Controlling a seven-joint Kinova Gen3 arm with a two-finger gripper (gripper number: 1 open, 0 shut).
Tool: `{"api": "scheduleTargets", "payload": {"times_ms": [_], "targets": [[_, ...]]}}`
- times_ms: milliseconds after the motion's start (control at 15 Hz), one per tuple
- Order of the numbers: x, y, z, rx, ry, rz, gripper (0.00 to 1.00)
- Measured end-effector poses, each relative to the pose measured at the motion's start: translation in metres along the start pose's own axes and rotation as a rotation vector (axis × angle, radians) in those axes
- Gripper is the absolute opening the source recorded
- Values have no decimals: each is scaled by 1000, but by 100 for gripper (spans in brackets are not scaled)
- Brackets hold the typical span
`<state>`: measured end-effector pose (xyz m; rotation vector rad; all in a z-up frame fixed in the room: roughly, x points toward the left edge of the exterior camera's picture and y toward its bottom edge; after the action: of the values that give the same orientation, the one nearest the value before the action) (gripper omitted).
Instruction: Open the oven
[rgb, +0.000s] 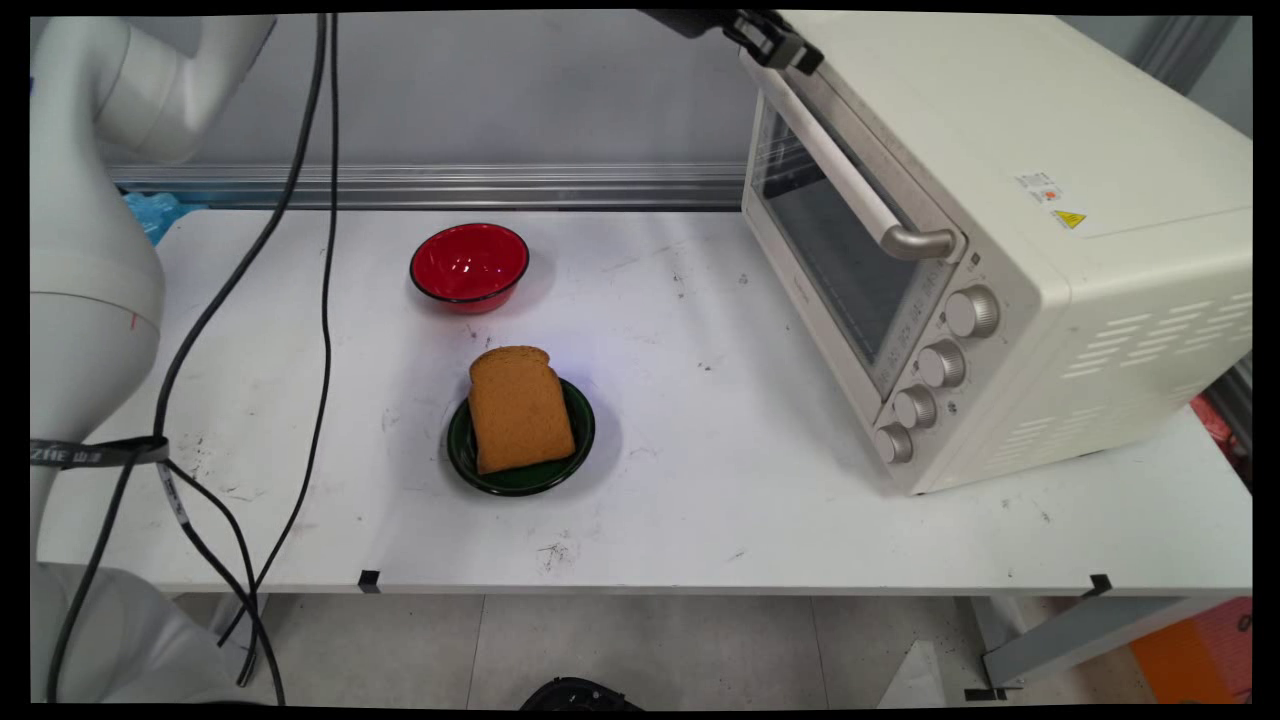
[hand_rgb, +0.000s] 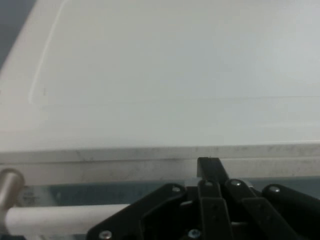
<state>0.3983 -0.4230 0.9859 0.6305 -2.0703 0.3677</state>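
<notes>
I have the pincer up at the top edge of the main view, sitting against the upper front corner of the cream toaster oven, right where the top of the oven door meets the oven's roof. In the hand view the pincer shows its fingers pressed together into a single black tip that lies at the seam above the door, with nothing pinched between them. Below that seam I see the door's glass and the pale bar of the door handle with its metal end at the left; above it the flat cream top of the oven fills the rest of the view.

The oven stands on the right part of the white table, turned so its front faces the middle of the table, door closed, four knobs in a column beside the door. Well apart from it, near the table's centre, a slice of brown bread rests on a small dark green plate, overhanging the plate's far rim. Behind the plate, toward the wall, stands a red bowl. Black cables hang down on the left.
</notes>
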Motion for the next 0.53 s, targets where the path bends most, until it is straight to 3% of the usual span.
{"api": "scheduleTargets", "payload": {"times_ms": [533], "targets": [[-5, 1, 21, -17, -18, 13, 0]]}}
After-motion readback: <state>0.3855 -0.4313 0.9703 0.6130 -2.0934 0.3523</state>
